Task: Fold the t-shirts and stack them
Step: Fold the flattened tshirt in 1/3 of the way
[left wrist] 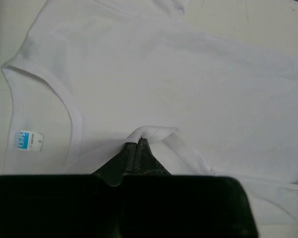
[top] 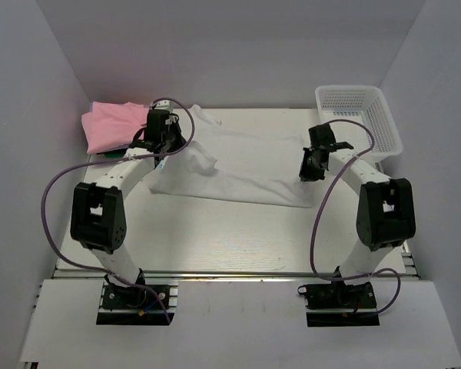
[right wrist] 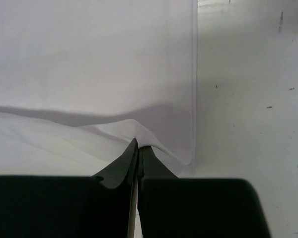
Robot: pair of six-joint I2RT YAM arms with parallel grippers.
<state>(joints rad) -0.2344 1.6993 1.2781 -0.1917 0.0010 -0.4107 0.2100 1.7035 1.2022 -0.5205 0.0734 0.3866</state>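
Note:
A plain white t-shirt [top: 250, 165] lies spread across the middle of the table, partly doubled over. My left gripper [top: 163, 142] is shut on its left end; the left wrist view shows the gripper [left wrist: 139, 142] pinching a fold of white hem beside the collar [left wrist: 72, 111], which carries a blue label [left wrist: 29, 140]. My right gripper [top: 311, 171] is shut on the shirt's right edge, and in the right wrist view the gripper [right wrist: 140, 145] pinches a raised fold of white cloth [right wrist: 89, 64]. A folded pink t-shirt [top: 114, 124] rests at the back left on a darker green one [top: 111, 154].
A white plastic mesh basket [top: 359, 119] stands at the back right, behind the right arm. White walls close in the table at the back and on both sides. Purple cables loop off both arms.

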